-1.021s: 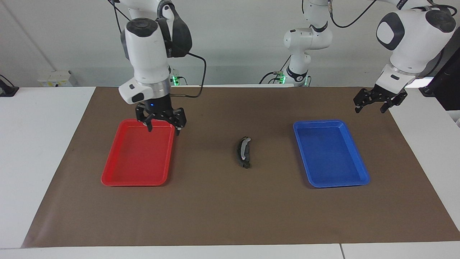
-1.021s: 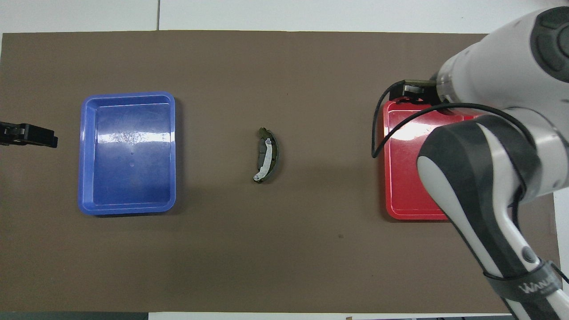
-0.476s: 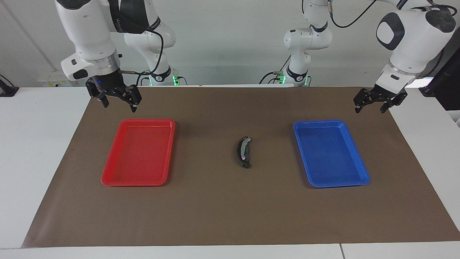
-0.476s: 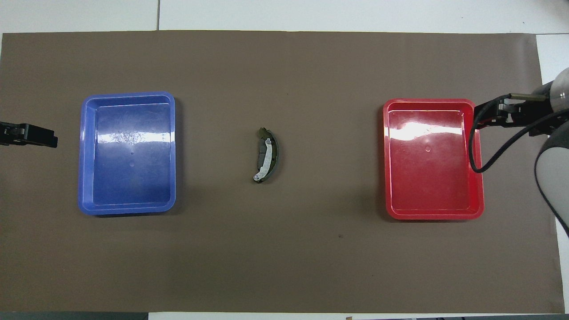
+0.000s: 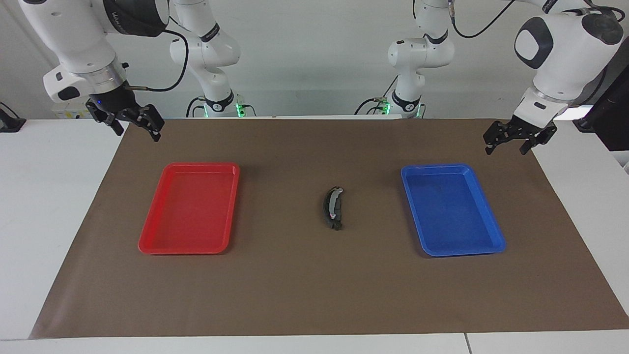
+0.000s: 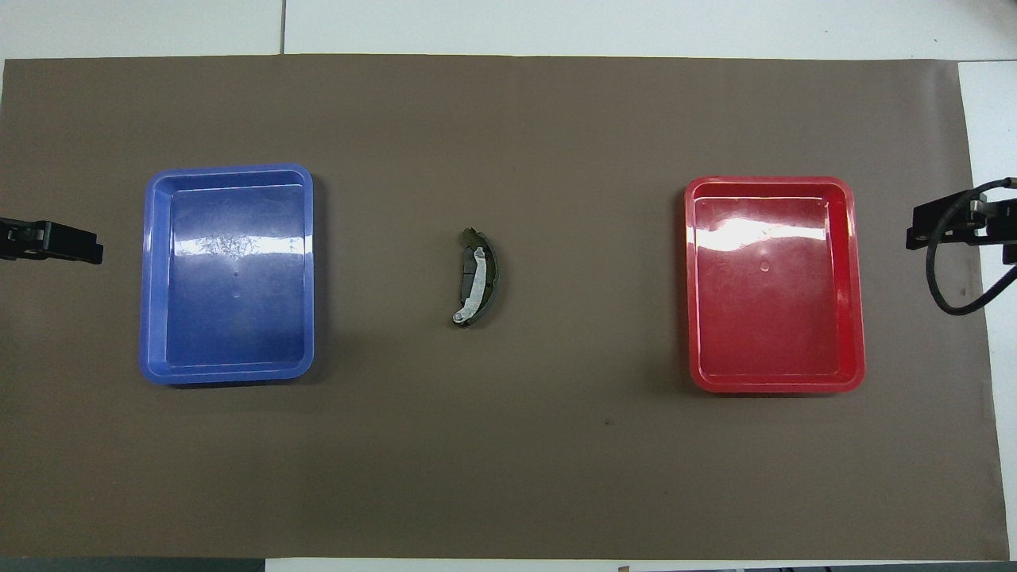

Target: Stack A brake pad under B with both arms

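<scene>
B, the black crescent piece [image 5: 330, 209] with a silvery-grey strip, lies in the middle of the brown mat between the two trays. In the overhead view B [image 6: 486, 274] lies on a short dark-grey pad, the A brake pad [image 6: 464, 272], whose edge shows beside the strip. My right gripper [image 5: 131, 127] is open and empty, up in the air over the mat's edge at the right arm's end; it also shows in the overhead view [image 6: 949, 226]. My left gripper [image 5: 511, 142] is open and empty over the mat's edge at the left arm's end, waiting [image 6: 52, 241].
An empty red tray [image 5: 147, 241] lies toward the right arm's end and an empty blue tray [image 5: 491, 243] toward the left arm's end. A brown mat [image 5: 314, 295] covers the white table.
My right gripper has risen from over the red tray's edge and swung away toward the right arm's end of the table. The stacked pieces and my left gripper have not moved.
</scene>
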Motion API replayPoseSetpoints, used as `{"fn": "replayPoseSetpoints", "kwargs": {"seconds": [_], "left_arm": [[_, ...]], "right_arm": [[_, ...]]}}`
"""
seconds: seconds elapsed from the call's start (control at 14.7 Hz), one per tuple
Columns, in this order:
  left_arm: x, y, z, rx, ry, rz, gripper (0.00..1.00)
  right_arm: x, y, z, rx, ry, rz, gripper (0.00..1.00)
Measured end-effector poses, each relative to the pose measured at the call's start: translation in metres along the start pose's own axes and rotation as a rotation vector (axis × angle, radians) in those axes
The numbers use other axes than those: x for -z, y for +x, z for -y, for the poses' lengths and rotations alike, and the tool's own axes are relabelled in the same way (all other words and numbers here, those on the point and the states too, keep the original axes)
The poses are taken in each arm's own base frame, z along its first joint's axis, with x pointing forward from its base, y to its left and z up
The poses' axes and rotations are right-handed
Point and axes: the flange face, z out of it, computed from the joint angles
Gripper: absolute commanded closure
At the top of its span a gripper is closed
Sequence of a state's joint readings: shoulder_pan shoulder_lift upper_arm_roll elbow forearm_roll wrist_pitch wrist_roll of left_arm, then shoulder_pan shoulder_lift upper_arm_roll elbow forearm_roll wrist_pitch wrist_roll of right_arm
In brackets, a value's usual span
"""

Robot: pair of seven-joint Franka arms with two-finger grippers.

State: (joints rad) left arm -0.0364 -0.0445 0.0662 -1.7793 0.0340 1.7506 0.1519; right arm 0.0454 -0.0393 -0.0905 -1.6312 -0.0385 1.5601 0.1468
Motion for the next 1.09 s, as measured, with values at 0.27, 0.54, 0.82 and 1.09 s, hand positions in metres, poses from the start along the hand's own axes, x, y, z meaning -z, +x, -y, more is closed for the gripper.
{"fn": "replayPoseSetpoints", "kwargs": {"seconds": [0.27, 0.54, 0.82, 1.09], "left_arm": [[0.000, 0.000, 0.000, 0.000, 0.000, 0.000, 0.01], [0.000, 0.000, 0.000, 0.000, 0.000, 0.000, 0.01], [0.000, 0.000, 0.000, 0.000, 0.000, 0.000, 0.01], [0.000, 0.000, 0.000, 0.000, 0.000, 0.000, 0.01]], "right_arm": [[0.004, -0.008, 0.009, 0.019, -0.003, 0.018, 0.00], [0.019, -0.015, 0.011, 0.027, -0.002, 0.016, 0.00], [0.021, -0.016, 0.016, 0.078, -0.001, 0.017, 0.00], [0.020, -0.017, 0.023, 0.115, -0.001, 0.014, 0.00]]}}
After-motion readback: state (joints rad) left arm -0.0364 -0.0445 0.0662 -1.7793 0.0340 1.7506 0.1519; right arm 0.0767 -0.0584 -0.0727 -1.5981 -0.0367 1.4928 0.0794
